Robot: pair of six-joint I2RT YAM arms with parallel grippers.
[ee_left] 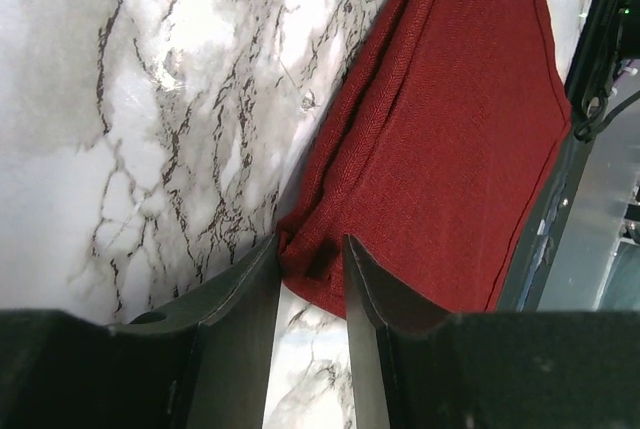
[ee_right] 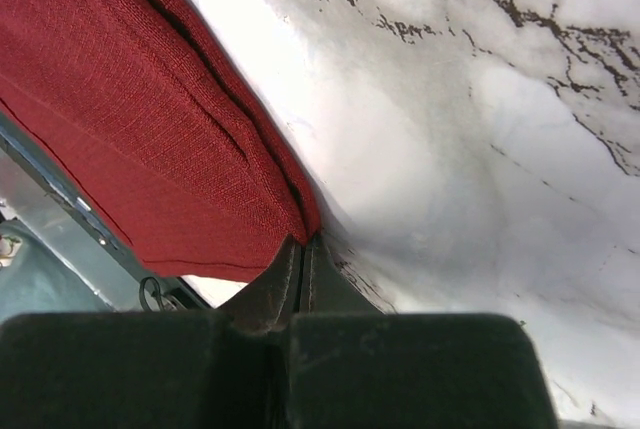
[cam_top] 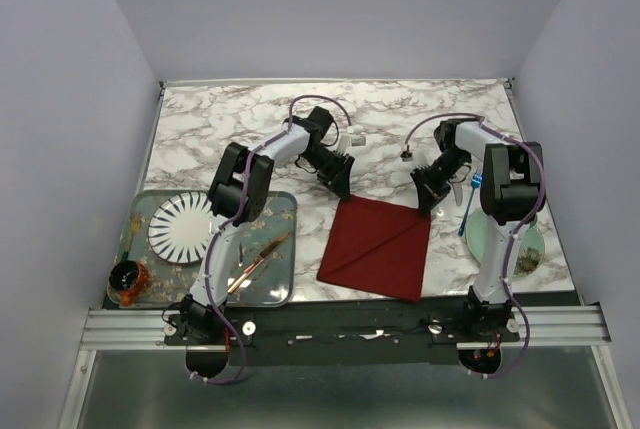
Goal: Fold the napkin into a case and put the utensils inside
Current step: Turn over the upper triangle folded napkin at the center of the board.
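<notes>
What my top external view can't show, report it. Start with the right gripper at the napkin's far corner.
Observer: The right gripper has its jaws shut tight, and the corner of the napkin runs into their tips, seemingly pinched.
Operator: Now the left one. Tell me how its jaws stand.
Observer: The left gripper is open, with one jaw on each side of the other far corner. The corner lies in the gap, not yet clamped.
Operator: Describe the cloth edge there.
Observer: It shows two stacked layers, slightly puckered near the corner.
</notes>
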